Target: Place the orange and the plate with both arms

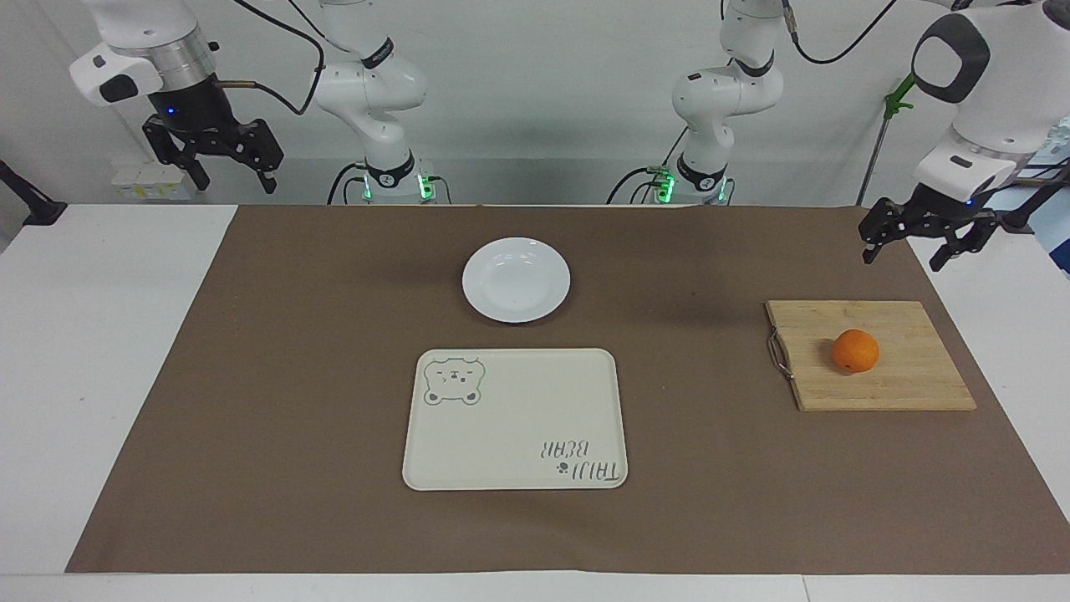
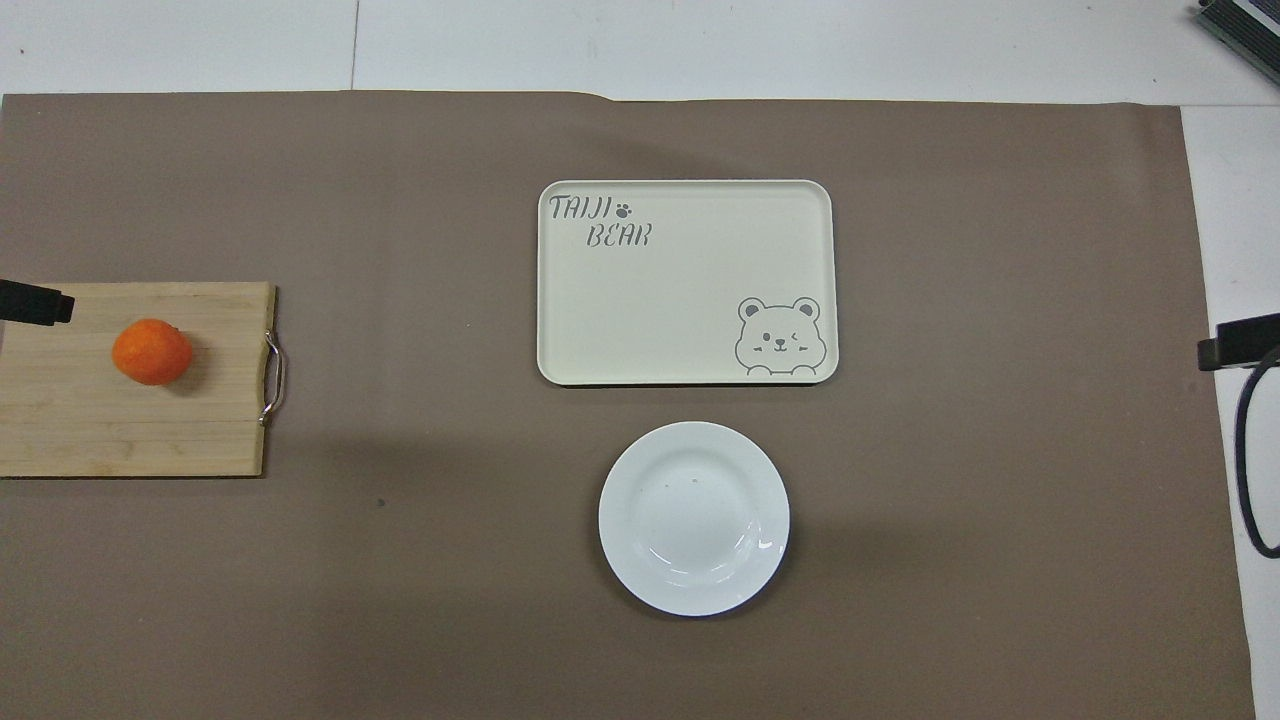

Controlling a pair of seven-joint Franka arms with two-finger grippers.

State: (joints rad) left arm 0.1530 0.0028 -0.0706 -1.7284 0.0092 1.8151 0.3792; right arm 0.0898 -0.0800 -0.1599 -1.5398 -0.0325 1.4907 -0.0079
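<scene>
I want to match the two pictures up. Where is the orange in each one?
Facing view: the orange is at the right side of the picture, sitting on the wooden cutting board.
Overhead view: the orange is at the left side of the picture, on the same board.
Shared landmark: the board's metal handle, on the edge that points toward the cream bear tray.

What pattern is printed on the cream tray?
The tray has a grey winking bear and "TAIJI BEAR" lettering; clearest in the overhead view.
</scene>
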